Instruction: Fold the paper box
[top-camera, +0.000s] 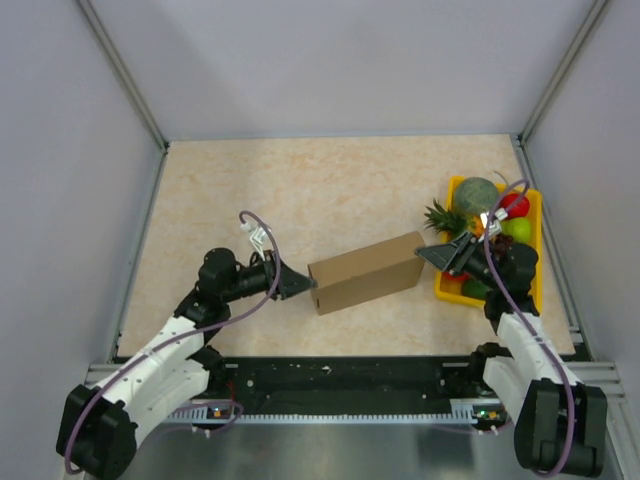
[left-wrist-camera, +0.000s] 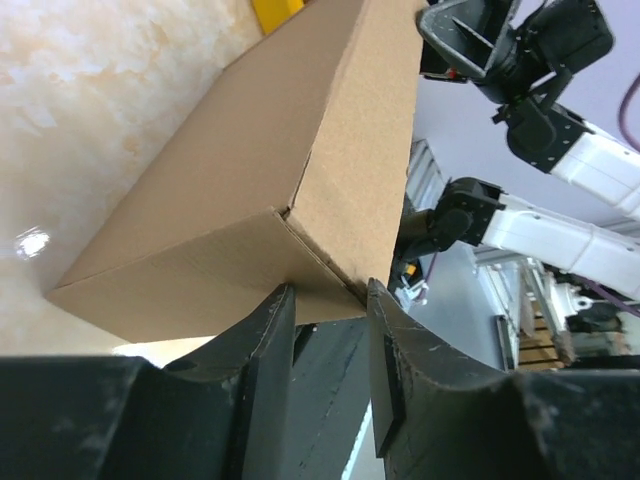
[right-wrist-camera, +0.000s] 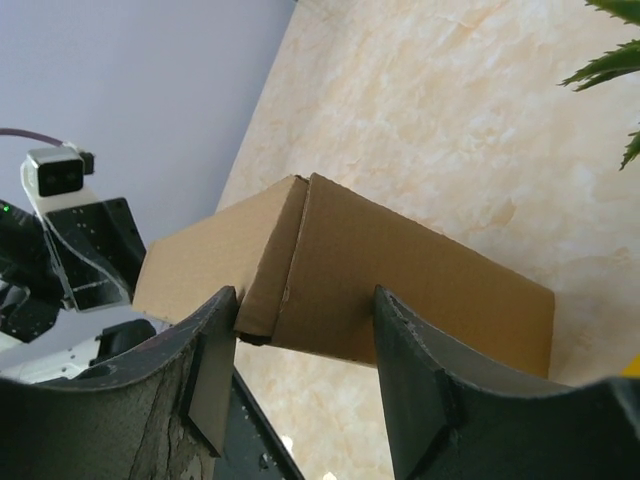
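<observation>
Black left gripper: parked at the left end of the paper box. The arm reaches low from the table's near-left corner, wrist aimed along the box. Jaws are narrowed around that end's top corner, but you can't tell whether they're actually biting.
Paper box: brown, already carton-shaped, lying mid-table and closer to the near edge. Its long axis runs left to right, with the right end swung a bit toward the far edge.
What matters: the box lies lengthwise between your two grippers, one at each end, so neither arm is really nearer.
Right gripper: elbow bent, coming in from the right edge. Jaws are closed on the right end.
Fruit tray: yellow, just behind that wrist, so I'd watch it.
</observation>
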